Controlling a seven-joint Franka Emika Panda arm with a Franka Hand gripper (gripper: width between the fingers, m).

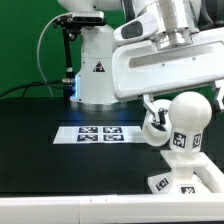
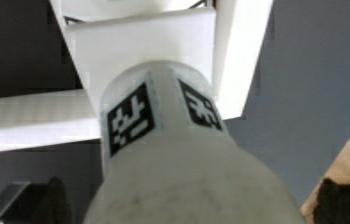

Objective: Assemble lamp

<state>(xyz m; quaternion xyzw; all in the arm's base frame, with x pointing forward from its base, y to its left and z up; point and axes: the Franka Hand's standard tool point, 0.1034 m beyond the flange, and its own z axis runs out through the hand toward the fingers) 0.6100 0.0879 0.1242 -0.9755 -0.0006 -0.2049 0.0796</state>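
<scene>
The bulb [image 1: 189, 113] stands upright at the exterior view's right, its round head up and its tagged neck [image 1: 180, 140] over the angular base block [image 1: 186, 184]. I cannot tell whether it is seated in the base. My gripper [image 1: 181, 100] is open, with one finger on each side of the bulb's head. In the wrist view the bulb [image 2: 163, 150] fills the middle between the fingers [image 2: 12, 200], with small gaps on both sides, and my gripper [image 2: 186, 198] straddles it. A white tagged part, apparently the shade [image 1: 156, 124], sits just left of the bulb, partly hidden.
The marker board [image 1: 97, 133] lies flat on the black table [image 1: 40, 150]. The robot's base [image 1: 95, 75] stands behind it before a green backdrop. The table's white front edge [image 1: 60, 210] runs close to the base block.
</scene>
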